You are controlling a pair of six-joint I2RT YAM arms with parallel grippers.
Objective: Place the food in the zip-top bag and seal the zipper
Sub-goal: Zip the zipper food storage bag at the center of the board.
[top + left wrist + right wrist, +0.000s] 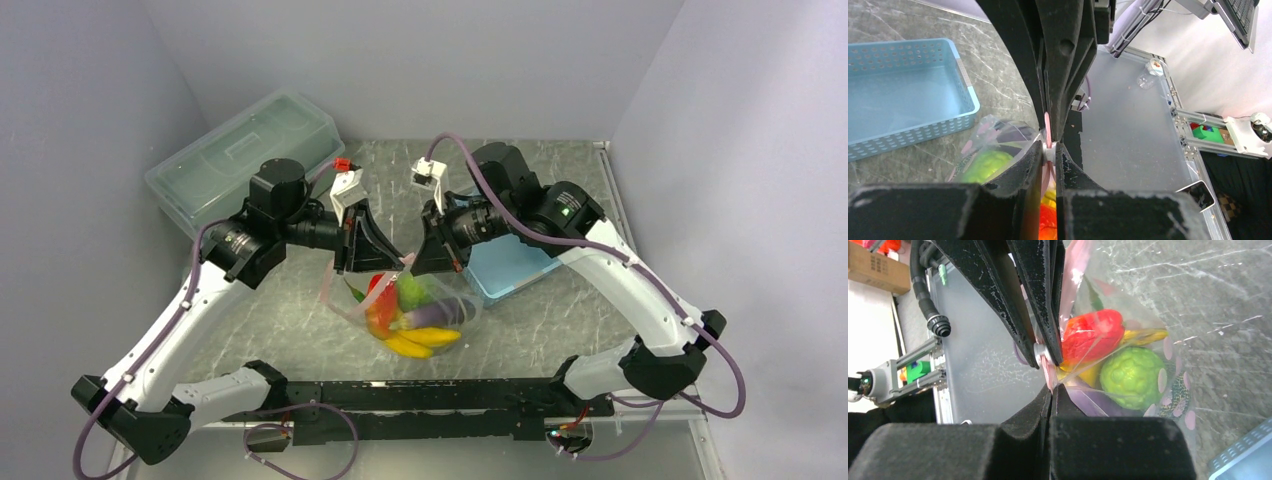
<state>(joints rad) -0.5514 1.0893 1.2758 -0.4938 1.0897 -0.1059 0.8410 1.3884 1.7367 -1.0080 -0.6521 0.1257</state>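
Observation:
The zip-top bag hangs in the middle of the table, held up by its top edge between both grippers. The food is inside it: yellow bananas, a red piece, a green knobbly lump and a purple piece. My left gripper is shut on a small white slider sitting on the pink zipper. My right gripper is shut on the pink zipper right beside it. In the top view the left gripper and the right gripper point sideways towards each other at the bag's mouth, close together.
A light-blue slatted basket stands just right of the bag, under the right arm. A large translucent lidded box sits at the back left. Grey walls close in the table on three sides.

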